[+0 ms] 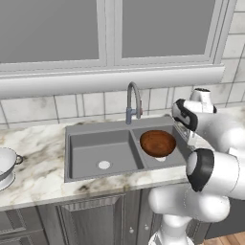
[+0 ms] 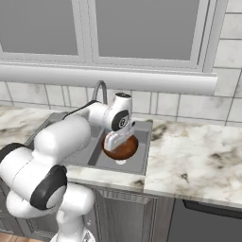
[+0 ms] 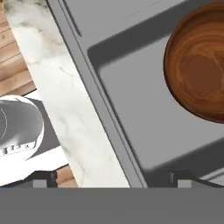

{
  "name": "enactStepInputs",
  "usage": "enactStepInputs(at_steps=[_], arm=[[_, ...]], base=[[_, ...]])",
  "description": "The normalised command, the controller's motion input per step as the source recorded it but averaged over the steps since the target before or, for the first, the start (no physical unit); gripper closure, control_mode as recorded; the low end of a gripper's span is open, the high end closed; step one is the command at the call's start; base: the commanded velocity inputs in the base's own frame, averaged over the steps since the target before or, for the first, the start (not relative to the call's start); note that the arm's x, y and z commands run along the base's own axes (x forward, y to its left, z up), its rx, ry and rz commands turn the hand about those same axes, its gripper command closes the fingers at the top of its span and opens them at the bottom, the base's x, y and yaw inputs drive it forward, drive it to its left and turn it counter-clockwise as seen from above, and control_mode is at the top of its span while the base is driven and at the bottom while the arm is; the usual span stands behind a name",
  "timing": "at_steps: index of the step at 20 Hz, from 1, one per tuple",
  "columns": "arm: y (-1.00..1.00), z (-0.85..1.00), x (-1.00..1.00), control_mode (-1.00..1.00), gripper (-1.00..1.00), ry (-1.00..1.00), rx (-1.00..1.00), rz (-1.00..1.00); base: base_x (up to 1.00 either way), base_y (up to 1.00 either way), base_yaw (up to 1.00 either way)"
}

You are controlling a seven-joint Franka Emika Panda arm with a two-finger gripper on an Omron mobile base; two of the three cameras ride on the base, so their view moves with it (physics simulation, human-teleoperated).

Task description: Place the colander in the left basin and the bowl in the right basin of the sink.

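Observation:
The reddish-brown bowl (image 1: 158, 142) (image 2: 125, 149) (image 3: 197, 70) rests inside the right basin (image 1: 180, 152) (image 3: 131, 109) of the dark grey sink (image 1: 95, 127). The left basin (image 1: 91, 155) holds nothing. Far to the left, the white colander (image 1: 5, 165) sits on the marble counter, partly cut off by the picture's edge. My gripper (image 1: 185, 134) (image 2: 113, 143) (image 3: 113, 177) hovers over the right side of the right basin, just beside the bowl. Its fingers stand wide apart and open with nothing between them.
A grey arched faucet (image 1: 134, 100) (image 2: 99, 90) rises behind the ridge between the basins. Marble counter (image 1: 43, 182) (image 2: 189, 156) runs on both sides of the sink. A tiled wall and a window ledge stand behind.

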Motion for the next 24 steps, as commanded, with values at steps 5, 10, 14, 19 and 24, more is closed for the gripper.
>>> enactStepInputs(at_steps=[5,10,14,19,24], arm=[[0.09,0.38,-0.58,-1.0,-1.0,0.0,0.0,-0.5],[0.17,0.44,-0.67,-1.0,-1.0,0.0,0.0,-0.47],[0.37,0.59,-0.54,-1.0,-1.0,-0.01,-0.03,-0.41],[0.51,0.55,-0.49,-1.0,-1.0,-0.02,-0.07,-0.36],[0.5,0.54,-0.53,-1.0,-1.0,-0.02,-0.05,-0.31]], base=[[0.0,0.0,0.0],[0.0,0.0,0.0],[0.0,0.0,0.0],[0.0,0.0,0.0],[0.0,0.0,0.0]])
